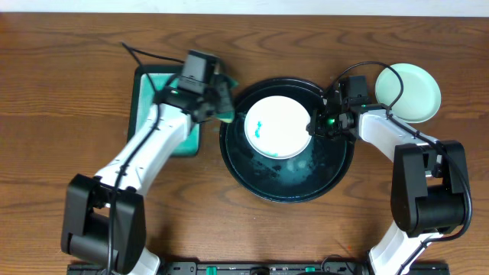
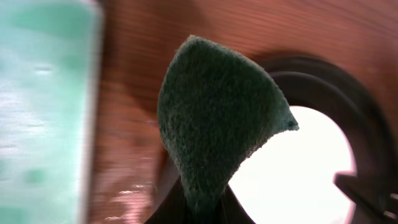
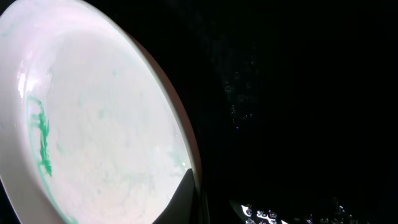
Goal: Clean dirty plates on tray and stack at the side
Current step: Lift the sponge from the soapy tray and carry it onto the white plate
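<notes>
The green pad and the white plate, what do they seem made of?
The green pad looks like coarse fibrous scouring material: matte, fuzzy surface, softly bent. The white plate could be glazed ceramic or hard plastic: smooth, glossy, with a teal smear sitting on top.

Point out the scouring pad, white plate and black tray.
scouring pad (image 2: 217,118): left wrist view, middle of green face.
white plate (image 1: 280,124): overhead view, bare centre.
black tray (image 1: 290,183): overhead view, bare floor near front.

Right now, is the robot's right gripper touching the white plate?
Touching. The right wrist view shows the right gripper closed on the rim of the white plate.
</notes>
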